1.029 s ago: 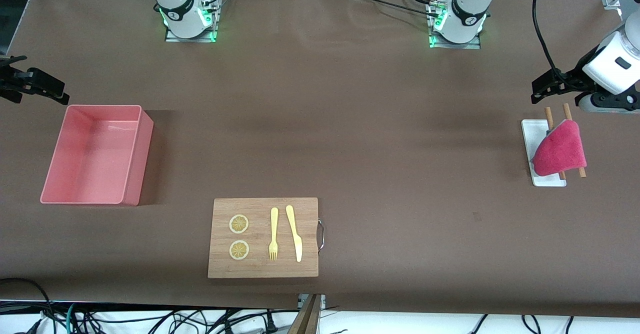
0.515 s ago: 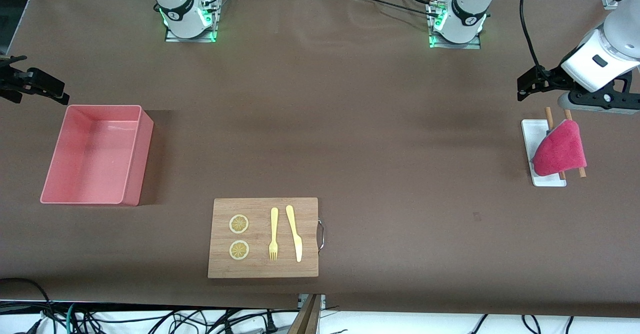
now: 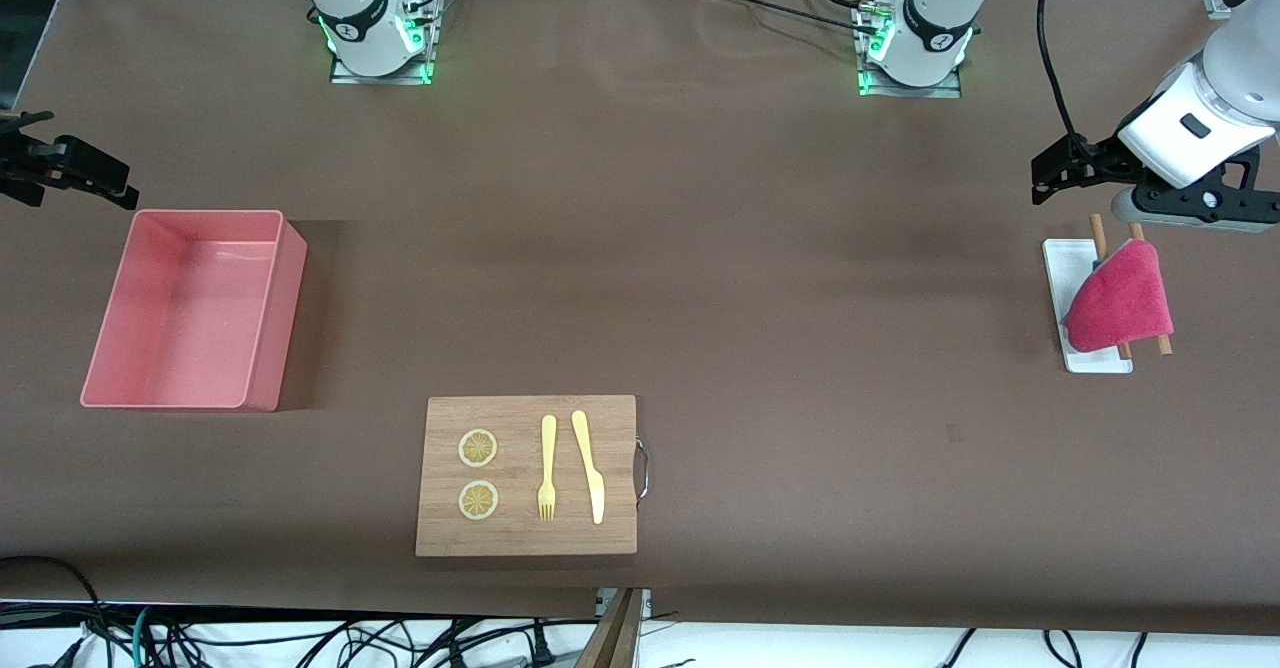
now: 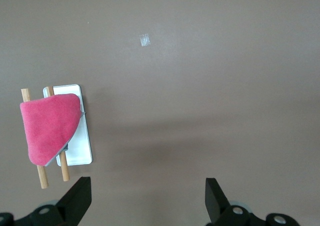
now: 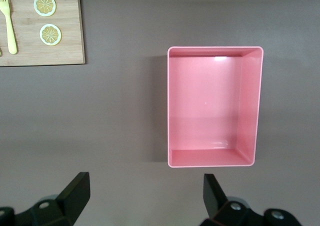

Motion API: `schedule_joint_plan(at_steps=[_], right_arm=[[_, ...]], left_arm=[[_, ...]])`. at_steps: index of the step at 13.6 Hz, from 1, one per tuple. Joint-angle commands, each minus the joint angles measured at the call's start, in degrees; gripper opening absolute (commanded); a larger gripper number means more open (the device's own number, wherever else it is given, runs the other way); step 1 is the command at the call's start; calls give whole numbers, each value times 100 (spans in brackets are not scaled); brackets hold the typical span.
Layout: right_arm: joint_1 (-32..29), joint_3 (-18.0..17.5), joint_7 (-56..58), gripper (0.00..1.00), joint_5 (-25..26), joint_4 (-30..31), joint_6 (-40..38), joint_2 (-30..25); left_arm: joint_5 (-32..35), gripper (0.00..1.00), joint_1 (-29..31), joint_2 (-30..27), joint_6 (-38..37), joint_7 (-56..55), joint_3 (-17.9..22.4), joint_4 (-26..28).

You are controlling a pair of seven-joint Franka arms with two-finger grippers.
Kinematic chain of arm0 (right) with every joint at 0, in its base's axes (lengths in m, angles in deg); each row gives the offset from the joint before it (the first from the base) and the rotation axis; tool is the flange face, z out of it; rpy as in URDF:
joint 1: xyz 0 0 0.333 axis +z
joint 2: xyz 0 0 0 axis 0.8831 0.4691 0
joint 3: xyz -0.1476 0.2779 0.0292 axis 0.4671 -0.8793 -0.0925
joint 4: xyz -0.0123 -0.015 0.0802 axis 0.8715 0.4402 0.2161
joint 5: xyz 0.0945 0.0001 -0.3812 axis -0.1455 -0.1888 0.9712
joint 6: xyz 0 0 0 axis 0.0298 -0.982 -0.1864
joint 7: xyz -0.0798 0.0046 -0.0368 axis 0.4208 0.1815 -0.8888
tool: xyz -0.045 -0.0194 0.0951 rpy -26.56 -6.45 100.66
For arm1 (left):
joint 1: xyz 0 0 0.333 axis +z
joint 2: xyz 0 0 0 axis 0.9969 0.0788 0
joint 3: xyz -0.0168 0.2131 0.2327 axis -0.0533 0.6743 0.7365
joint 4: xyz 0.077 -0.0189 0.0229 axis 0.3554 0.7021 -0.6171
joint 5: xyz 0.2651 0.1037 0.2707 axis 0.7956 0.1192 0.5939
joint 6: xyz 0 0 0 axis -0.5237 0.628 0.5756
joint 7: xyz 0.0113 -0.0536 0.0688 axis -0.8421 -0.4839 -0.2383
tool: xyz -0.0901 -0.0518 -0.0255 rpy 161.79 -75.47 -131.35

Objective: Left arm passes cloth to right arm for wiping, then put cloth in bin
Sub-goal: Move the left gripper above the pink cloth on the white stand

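Observation:
The magenta-pink cloth (image 3: 1120, 298) lies draped over two wooden rods (image 3: 1098, 233) on a white tray (image 3: 1058, 266) at the left arm's end of the table. It also shows in the left wrist view (image 4: 47, 126). My left gripper (image 3: 1065, 170) is open and empty, up over bare table beside the tray; its own view (image 4: 147, 185) shows the fingers wide apart. The salmon-pink bin (image 3: 288, 318) stands empty at the right arm's end and shows in the right wrist view (image 5: 170, 106). My right gripper (image 3: 100, 178) is open and empty, over the table beside the bin (image 5: 146, 180).
A wooden cutting board (image 3: 450, 533) lies near the front camera's edge of the table, mid-table, with two lemon slices (image 3: 478, 448), a yellow fork (image 3: 547, 468) and a yellow knife (image 3: 590, 466) on it. A corner of it shows in the right wrist view (image 5: 55, 56).
My left gripper has shifted a little toward the middle of the table and its wrist has turned. The cloth, the bin and the right arm have not moved.

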Motion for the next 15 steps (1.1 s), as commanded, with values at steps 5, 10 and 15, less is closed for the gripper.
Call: schedule_joint_plan(at_steps=[5,10,15], right_arm=[[-17,-8,81,100,-34,-123,-12,42],[-26,10,81,100,-25,-123,-12,42],[-26,10,81,100,-17,-167,-12,42]], left_arm=[[-30,100,69,93,-317,85,22,-164],[-21,100,78,101,-343,76,22,-129],[-21,100,87,110,-413,85,31,-85]])
